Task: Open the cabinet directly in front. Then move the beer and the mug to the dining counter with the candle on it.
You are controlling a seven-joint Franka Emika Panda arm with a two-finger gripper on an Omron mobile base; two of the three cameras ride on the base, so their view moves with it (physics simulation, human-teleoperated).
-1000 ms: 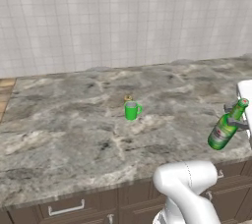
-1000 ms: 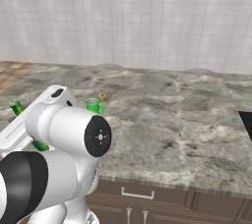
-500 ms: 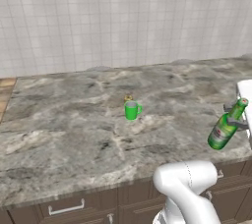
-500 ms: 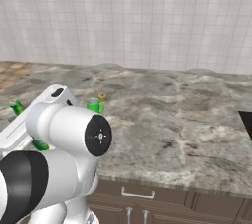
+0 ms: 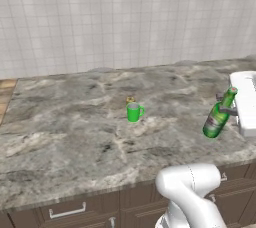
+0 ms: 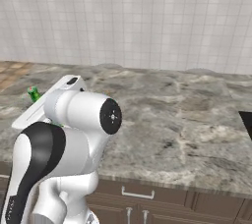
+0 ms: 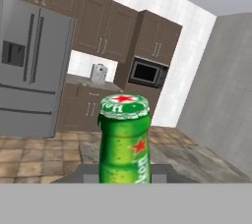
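Dining counter (image 5: pixel 60 137): long marbled stone top over dark drawers, spanning the left base view. It is the destination surface, which explains why the task's things are gathered here.

Candle (image 5: pixel 130 100): small tan stub at mid-counter, just behind the mug. It marks this counter as the correct one.

Mug (image 5: pixel 133 112): bright green, upright on the stone, handle turned to the right, just in front of the candle. Judged already delivered; nothing holds it.

Beer (image 5: pixel 218 117): green bottle with red-white label, at the right end of the counter, tilted with its cap leaning up and to the right. Its base hangs well above the stone rather than resting on it; there is no contact. The tilt follows the angle of the hand, not any support underneath.

Gripper (image 5: pixel 223 108): closed on the beer around its upper part, the dark fingers showing on either side of the neck. In the hand view the bottle's cap and neck (image 7: pixel 124 139) stand directly before the camera, consistent with a grip from the side.

Step in hand: judged to be the set-down of the beer, the last item, near the mug.

Risk: released at this lean, the narrow bottle would likely topple or roll; it wants righting and lowering to contact first.
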